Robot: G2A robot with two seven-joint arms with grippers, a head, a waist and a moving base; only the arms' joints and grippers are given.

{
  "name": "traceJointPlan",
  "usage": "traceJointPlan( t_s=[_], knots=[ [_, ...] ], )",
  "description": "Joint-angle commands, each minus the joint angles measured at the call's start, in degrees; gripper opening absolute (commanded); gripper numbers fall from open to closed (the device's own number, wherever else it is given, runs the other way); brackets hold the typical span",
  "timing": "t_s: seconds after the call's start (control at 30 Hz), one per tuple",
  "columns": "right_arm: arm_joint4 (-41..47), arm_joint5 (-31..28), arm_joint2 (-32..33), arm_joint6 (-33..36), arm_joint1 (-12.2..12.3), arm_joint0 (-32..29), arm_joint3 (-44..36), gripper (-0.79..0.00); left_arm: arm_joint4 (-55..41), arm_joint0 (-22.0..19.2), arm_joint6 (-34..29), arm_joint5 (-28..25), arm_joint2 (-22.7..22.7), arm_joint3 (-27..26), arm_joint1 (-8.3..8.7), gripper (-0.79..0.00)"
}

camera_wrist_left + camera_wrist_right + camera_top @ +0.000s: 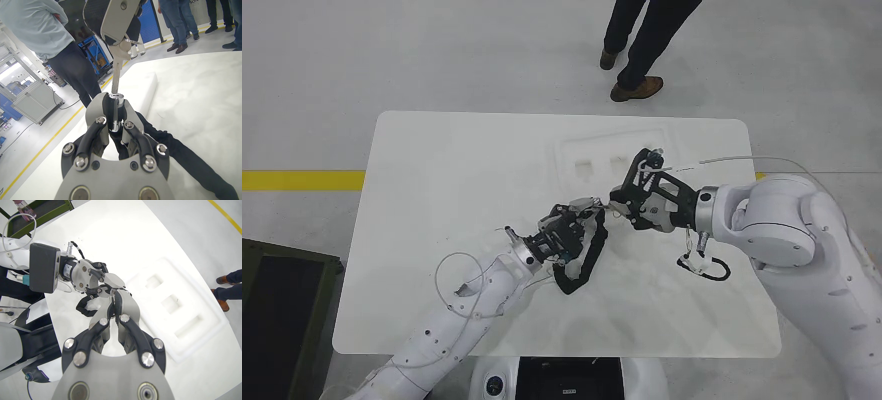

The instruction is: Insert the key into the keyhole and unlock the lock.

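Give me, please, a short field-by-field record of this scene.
left gripper: shut on lock cylinder
right gripper: shut on key, by its head
key: blade tip at keyhole rim, not inserted
keyhole: slot visible, empty
cable: black, trailing onto white table
foam tray: beyond the grippers, three recesses

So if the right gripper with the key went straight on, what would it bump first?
Probably the lock's silver end, held in the left gripper. The key's tip looks just beside the keyhole slot, though depth is unclear.
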Motion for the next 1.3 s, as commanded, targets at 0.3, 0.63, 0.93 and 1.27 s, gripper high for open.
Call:
traceJointPlan(
  t_s=[0.3, 0.63, 0.93, 1.27],
  knots=[
    [0.5, 0.2, -0.4, 1.6, 0.1, 0.9, 0.5, -0.785, 4.0, 0.3, -0.6, 0.1, -0.3, -0.3, -0.15, -0.785],
    [1.0, 0.6, -0.2, 2.5, 0.4, 0.4, 0.9, -0.785, 5.3, 1.0, 0.2, 1.0, -0.7, -0.5, -0.40, -0.785],
    [1.5, 1.1, 0.1, 1.8, 0.6, 0.1, 0.6, -0.785, 5.7, 1.1, 0.4, 1.3, -0.7, -0.5, -0.43, -0.785],
    [0.8, 1.5, 0.0, 0.6, 0.6, -0.7, 0.1, -0.785, 5.7, 1.1, 0.4, 1.3, -0.7, -0.5, -0.43, -0.785]
  ],
)
